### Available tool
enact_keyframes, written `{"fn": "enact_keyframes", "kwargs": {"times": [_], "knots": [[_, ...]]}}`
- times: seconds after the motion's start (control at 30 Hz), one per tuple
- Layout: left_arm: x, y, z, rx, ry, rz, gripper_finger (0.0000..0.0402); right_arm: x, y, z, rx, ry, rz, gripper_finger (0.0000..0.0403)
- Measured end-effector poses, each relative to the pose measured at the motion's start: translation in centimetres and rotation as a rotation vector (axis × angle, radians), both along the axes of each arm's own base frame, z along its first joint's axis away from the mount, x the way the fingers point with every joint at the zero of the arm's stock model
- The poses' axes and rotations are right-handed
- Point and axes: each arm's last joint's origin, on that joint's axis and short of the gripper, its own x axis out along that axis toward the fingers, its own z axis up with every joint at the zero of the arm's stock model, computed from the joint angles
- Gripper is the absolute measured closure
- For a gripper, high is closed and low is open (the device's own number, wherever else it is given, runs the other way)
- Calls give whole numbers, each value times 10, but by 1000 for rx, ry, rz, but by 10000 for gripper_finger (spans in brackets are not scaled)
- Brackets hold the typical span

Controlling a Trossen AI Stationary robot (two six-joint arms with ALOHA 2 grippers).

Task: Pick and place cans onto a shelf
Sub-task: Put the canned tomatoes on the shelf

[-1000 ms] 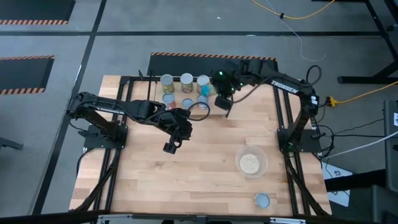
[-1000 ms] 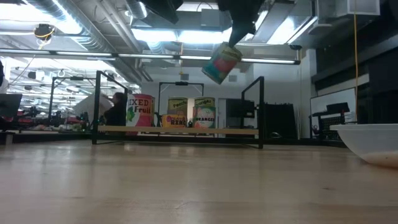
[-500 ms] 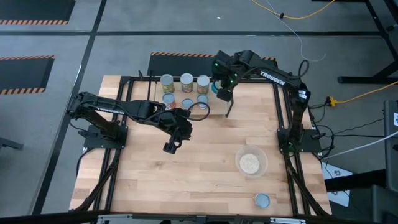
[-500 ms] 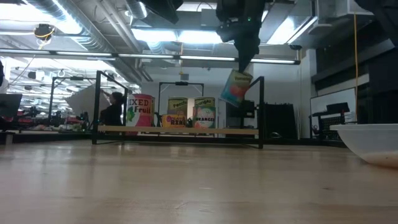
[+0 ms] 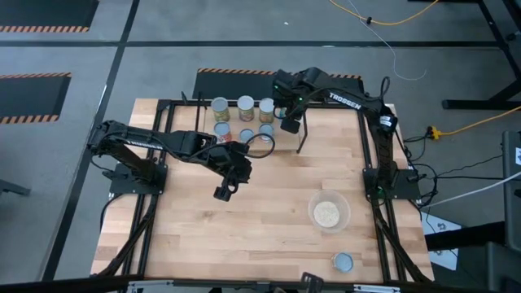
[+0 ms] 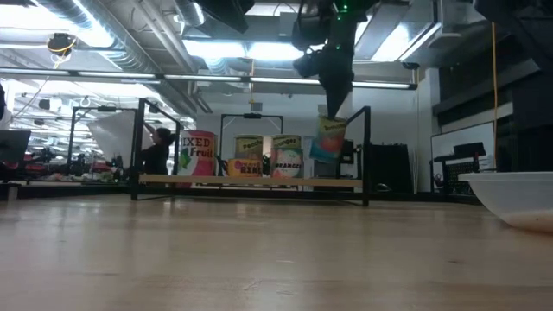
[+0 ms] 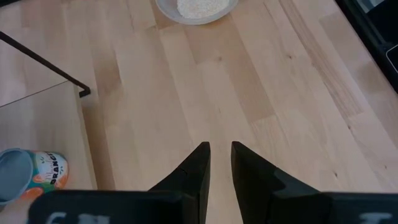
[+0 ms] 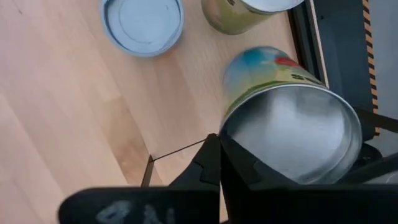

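Observation:
My right gripper (image 5: 288, 124) is shut on a can with a green and blue label (image 6: 328, 138) and hangs at the right end of the shelf (image 6: 251, 180). The can also shows in the right wrist view (image 8: 273, 81). Three cans (image 5: 245, 104) stand in the shelf's back row, with more cans in front of them. One can (image 5: 343, 261) stands on the table near the front right. My left gripper (image 5: 221, 193) hovers over mid-table, empty, with a narrow gap between its fingers (image 7: 221, 155). My right gripper holds the can by the rim of its shiny end (image 8: 231, 127), pinched at the edge between the two fingers. The fingers come from above, pointing down. The can hangs below them, slightly tilted, beside the cans on the shelf; whether it touches the shelf I cannot tell.
A clear bowl of beige grains (image 5: 328, 213) stands at the right front. The black tube frame (image 5: 376, 163) edges the table. Bare wood lies between the shelf and the bowl. People show in the room beyond the table (image 6: 155, 151).
My right gripper has carried the can toward the table's far edge and down to the shelf's right end. The can, strongly tilted and high a second ago, now hangs lower and nearly upright next to the shelved cans.

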Motion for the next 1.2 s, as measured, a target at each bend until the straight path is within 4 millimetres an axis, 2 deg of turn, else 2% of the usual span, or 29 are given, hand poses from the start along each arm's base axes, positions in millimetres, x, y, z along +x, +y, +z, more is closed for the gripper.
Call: {"fn": "enact_keyframes", "kwargs": {"times": [0.8,1.2], "knots": [[0,0,0,0,0,-1,343,6,-6,-6,-17,-29,-9,403],[0,0,0,0,0,-1,343,17,-15,-33,13,31,-13,402]]}}
